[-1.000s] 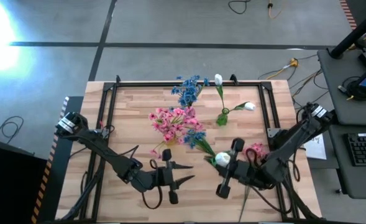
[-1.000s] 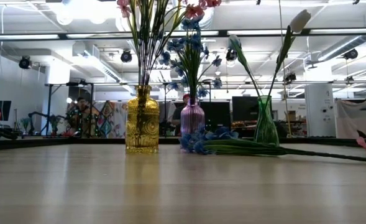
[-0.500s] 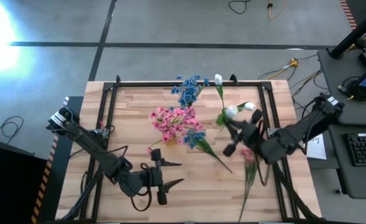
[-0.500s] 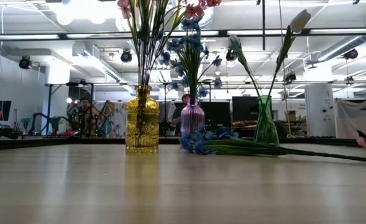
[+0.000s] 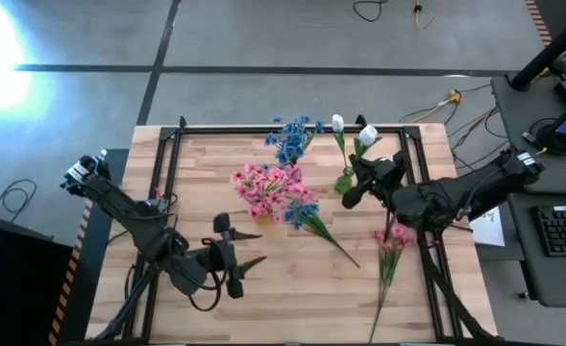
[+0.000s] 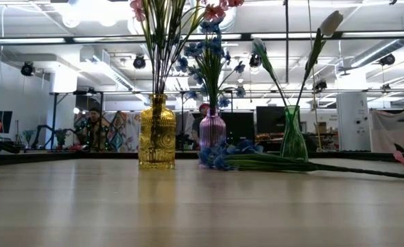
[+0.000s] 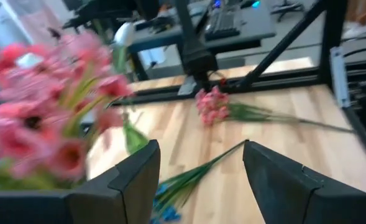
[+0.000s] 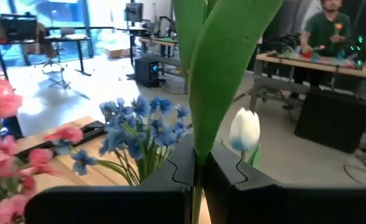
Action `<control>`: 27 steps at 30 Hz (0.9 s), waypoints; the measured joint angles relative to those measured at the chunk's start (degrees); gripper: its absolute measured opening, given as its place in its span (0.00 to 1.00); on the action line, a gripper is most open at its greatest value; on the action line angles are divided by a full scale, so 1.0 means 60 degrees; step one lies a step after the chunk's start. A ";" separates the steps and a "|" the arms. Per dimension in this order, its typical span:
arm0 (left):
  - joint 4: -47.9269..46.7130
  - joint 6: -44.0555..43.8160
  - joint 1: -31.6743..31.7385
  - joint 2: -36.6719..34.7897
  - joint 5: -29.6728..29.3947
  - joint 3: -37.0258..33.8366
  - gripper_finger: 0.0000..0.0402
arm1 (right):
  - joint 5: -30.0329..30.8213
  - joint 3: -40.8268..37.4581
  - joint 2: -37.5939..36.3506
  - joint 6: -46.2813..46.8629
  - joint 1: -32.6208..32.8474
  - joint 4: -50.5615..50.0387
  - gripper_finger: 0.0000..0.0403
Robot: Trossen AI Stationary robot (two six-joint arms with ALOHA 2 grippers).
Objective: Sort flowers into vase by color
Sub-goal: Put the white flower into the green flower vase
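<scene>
Three vases stand toward the far side: a yellow vase (image 6: 156, 134) with pink flowers (image 5: 268, 187), a purple vase (image 6: 212, 130) with blue flowers (image 5: 292, 139), and a green vase (image 6: 293, 135) with a white tulip (image 5: 337, 122). My right gripper (image 5: 356, 183) hangs by the green vase, shut on another white tulip (image 5: 367, 135). A blue spray (image 5: 321, 226) and a pink spray (image 5: 390, 245) lie flat on the table. My left gripper (image 5: 258, 246) hangs open near the front left, holding nothing. My right gripper pinches the tulip's green stem and leaf (image 8: 198, 146) between its two fingers. The fingers come in about level from the table's right side and lie across the stem. The tulip stands roughly upright in the hold, lifted clear of the table, with its bud (image 5: 367, 135) above the fingers.
A black frame (image 5: 263, 128) runs along the table's far edge and sides. Bare wood lies between the two arms in the near middle. Beyond the table are a desk with a keyboard (image 5: 561, 231) on the right and a person (image 8: 329, 28) in the room behind.
My right gripper has carried the white tulip from the near middle toward the far edge, up to the green vase, tipping to level. My left gripper has drawn back toward the table's left edge and risen a little, and its fingers stand wider apart.
</scene>
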 joint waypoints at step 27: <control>-0.5472 -0.3602 -0.0068 -0.1005 -0.1025 0.0003 0.53 | 0.1839 -0.0200 0.0482 0.0421 -0.1136 0.0153 0.03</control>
